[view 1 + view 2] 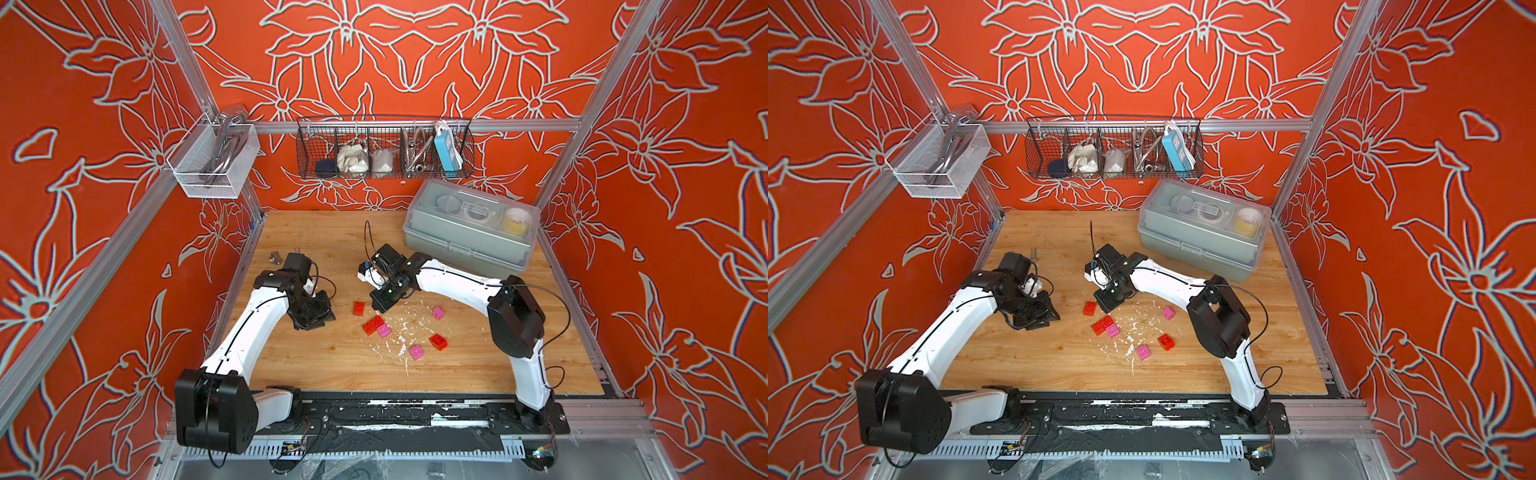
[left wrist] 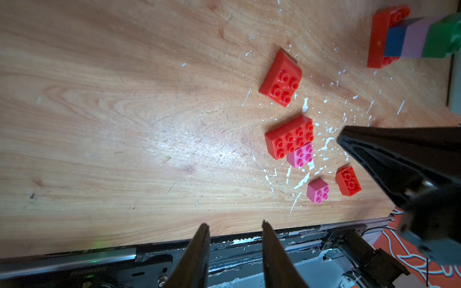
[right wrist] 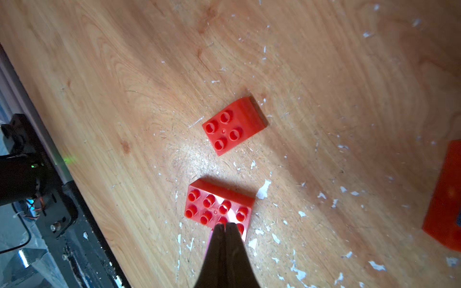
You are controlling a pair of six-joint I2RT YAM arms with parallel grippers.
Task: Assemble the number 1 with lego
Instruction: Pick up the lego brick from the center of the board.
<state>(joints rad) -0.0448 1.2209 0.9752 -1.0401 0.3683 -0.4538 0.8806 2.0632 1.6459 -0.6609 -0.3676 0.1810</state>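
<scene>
Loose lego lie mid-table: a red sloped brick, a long red brick touching a pink one, another pink, a small red brick and a third pink. A stack of red base, blue, lilac and green shows in the left wrist view; my right arm hides it in both top views. My right gripper is shut and empty, tips over the long red brick's edge. Left of the bricks, my left gripper stands open and empty.
A grey lidded box stands at the back right. Metal bolts lie at the back left. White flakes litter the wood around the bricks. A wire basket and a mesh bin hang on the walls. A black rail edges the front.
</scene>
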